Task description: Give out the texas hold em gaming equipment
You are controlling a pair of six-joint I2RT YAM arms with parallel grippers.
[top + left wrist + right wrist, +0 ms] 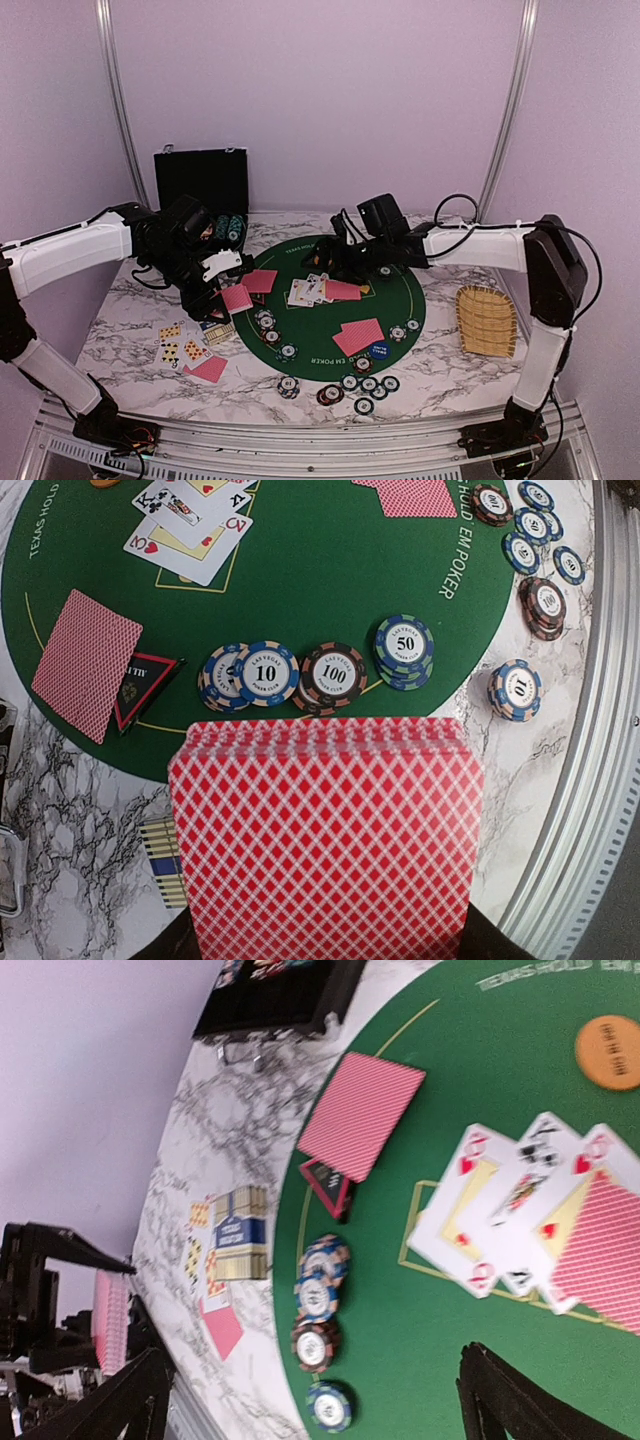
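My left gripper (pixel 224 284) is shut on a deck of red-backed playing cards (pixel 325 840) that fills the bottom of the left wrist view. It hovers over the left rim of the green mat (pixel 300 352). Beyond the deck lie chip stacks marked 10 (pixel 265 672), 100 (pixel 334 675) and 50 (pixel 404 645), and a triangular red-black marker (pixel 145 685). My right gripper (pixel 320 1410) stands open and empty above the mat, near three face-up cards (pixel 510 1210) with a red-backed card (pixel 600 1250) over them. An orange button (pixel 608 1052) lies beyond them.
A black chip case (pixel 200 180) stands open at the back left. A wicker basket (pixel 487 320) sits on the marble at the right. A card box (pixel 238 1245) and loose cards (pixel 175 345) lie left of the mat. More chips (pixel 365 385) line its near edge.
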